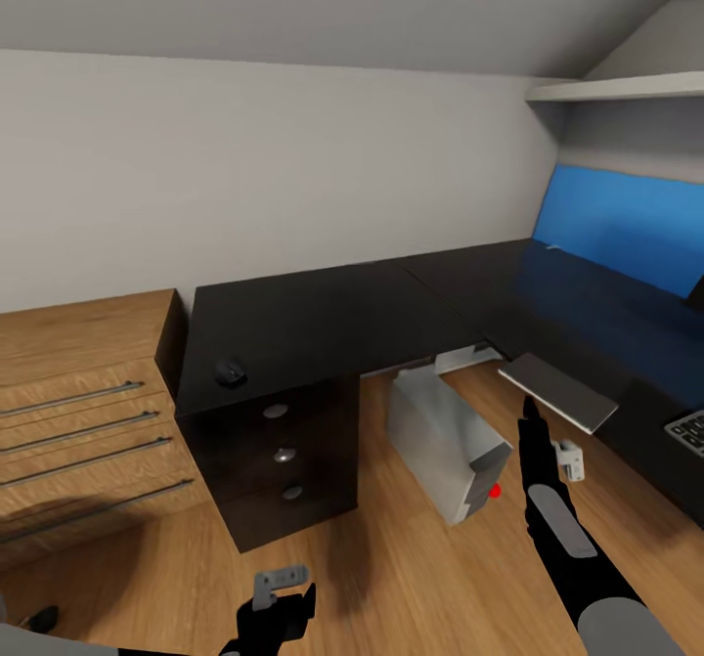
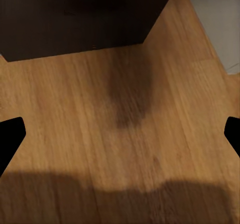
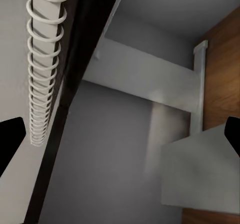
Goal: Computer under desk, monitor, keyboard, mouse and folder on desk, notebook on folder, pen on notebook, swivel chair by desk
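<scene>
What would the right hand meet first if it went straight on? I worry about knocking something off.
Probably the notebook, which overhangs the desk edge just past the right hand; its spiral looms close in the wrist view. Depth is unclear, so it might pass just beneath.

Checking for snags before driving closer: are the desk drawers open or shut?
Shut: the glossy black desk's three dark drawer fronts with round silver knobs sit flush.

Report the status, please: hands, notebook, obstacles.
Both hands open and empty: left hand, right hand. Notebook overhangs the desk edge, above the right hand. Computer stands close beside that arm.
</scene>
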